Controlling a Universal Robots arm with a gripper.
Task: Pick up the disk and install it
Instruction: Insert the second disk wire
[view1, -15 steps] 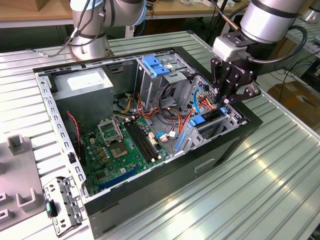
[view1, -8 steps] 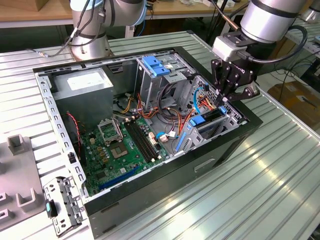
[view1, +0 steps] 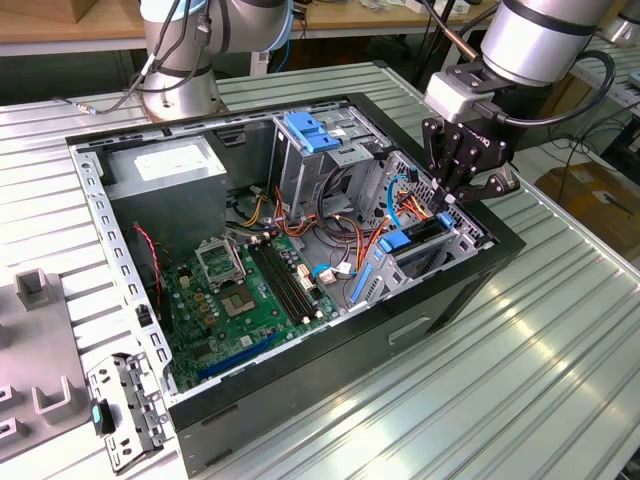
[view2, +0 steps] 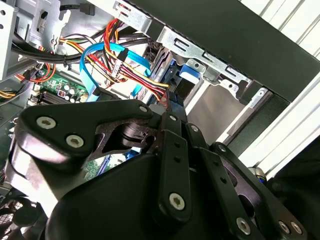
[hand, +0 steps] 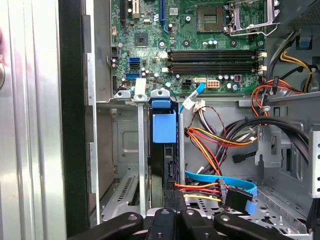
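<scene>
Sitting upright in the drive bay (hand: 130, 165) of the open computer case (view1: 420, 310), the disk (hand: 164, 150) stands on edge between the bay's metal walls, its blue plastic rail and tab facing out in the first wrist view. In the exterior view the disk (view1: 415, 240) occupies the cage at the case's corner on the exterior view's right. End effector (view1: 455, 195) hangs directly above that cage, black linkages pointing down at the disk's upper edge; contact cannot be told, but its fingers are pressed together. Blue data cable (hand: 222, 180) and red-yellow-orange power wires (hand: 210, 145) lie just beside the bay. Green motherboard (view1: 250, 290) lines the case floor. Case rests on the ribbed metal counter (view1: 520, 360).
</scene>
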